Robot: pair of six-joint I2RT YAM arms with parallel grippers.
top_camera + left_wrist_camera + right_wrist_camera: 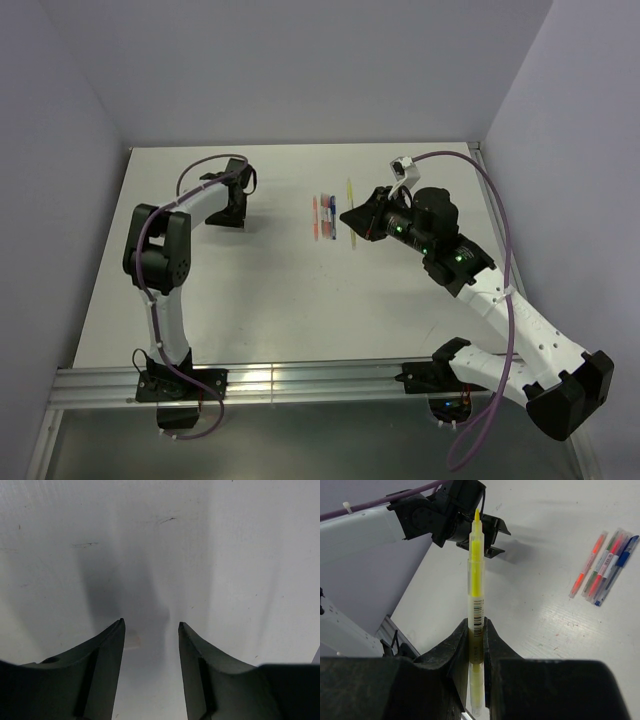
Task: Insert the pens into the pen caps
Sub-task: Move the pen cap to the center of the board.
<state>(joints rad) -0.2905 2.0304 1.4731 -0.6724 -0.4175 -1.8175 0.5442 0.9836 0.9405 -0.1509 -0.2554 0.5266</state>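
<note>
Pens (602, 570) lie side by side on the tabletop (530, 605). My right pincer (476, 625) is clamped on 1 yellow pen (475, 565), its tip pointing away from me. My left pincer (151, 625) is spread apart just above the tabletop, holding nothing.

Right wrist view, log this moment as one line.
right tool: shut on thin yellow uncapped pen | left tool: open above white table | other coloured pens: lying side by side on table
</note>
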